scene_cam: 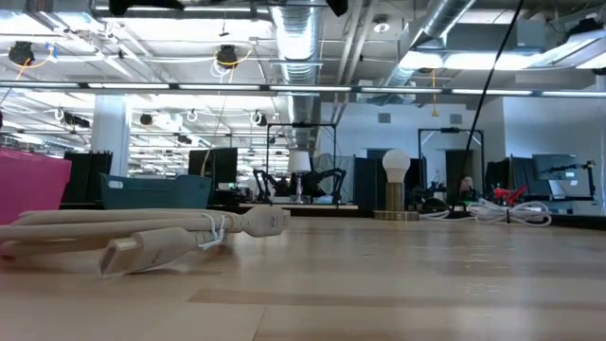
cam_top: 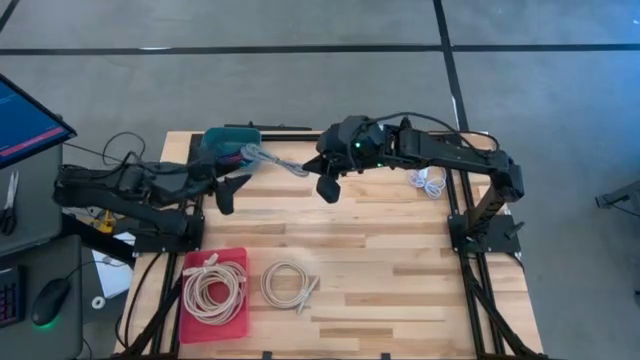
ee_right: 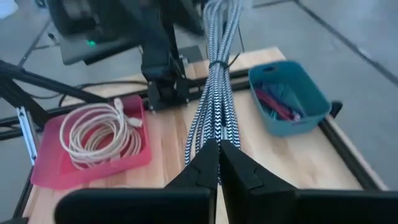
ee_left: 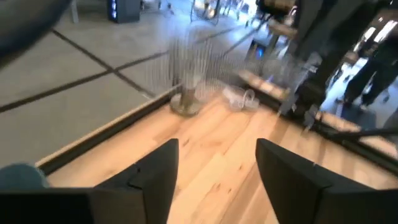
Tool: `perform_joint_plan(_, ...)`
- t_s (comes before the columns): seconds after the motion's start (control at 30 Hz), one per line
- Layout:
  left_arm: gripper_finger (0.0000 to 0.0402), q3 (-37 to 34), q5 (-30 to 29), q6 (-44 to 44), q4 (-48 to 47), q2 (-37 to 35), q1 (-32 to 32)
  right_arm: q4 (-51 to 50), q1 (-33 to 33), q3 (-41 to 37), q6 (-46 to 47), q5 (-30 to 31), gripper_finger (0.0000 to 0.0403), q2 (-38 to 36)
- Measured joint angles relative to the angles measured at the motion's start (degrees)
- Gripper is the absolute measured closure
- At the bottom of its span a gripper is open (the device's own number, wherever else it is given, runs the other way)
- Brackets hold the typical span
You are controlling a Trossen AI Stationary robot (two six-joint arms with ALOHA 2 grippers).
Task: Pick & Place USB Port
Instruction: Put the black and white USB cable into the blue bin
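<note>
High view first, reading left to right: my left gripper (cam_top: 228,193) hangs beside the teal bin (cam_top: 232,147) at the desk's (cam_top: 380,260) far left edge, fingers spread wide and holding nothing. Nearer me, a pink tray (cam_top: 213,293) holds one coiled cable, with a second coil (cam_top: 288,283) loose just beside it. Right of the bin, my right gripper (cam_top: 328,188) has its fingers pinched shut on the braided USB cable (ee_right: 214,93), which stretches back toward the bin. I judge the pick done and the placing not yet done.
</note>
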Motion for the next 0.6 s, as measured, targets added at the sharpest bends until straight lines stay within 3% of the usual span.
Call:
perform_joint_plan(0.13, 0.0178, -2.5, 2.5, -0.1, 0.2, -0.9, 3.2, -4.0, -0.1, 2.6, -1.3, 0.0, 0.0403, -0.3)
perform_joint_plan(0.3, 0.0218, -5.1, 9.5, 0.1, 1.4, -3.5, 9.0, -7.2, 0.2, 3.9, -2.9, 1.5, 0.0403, -0.5)
perform_joint_plan(0.6, 0.0293, -13.7, 30.7, 0.4, 19.2, -7.7, 21.8, -7.0, 0.3, 4.0, -4.2, 1.5, 0.0403, -0.5)
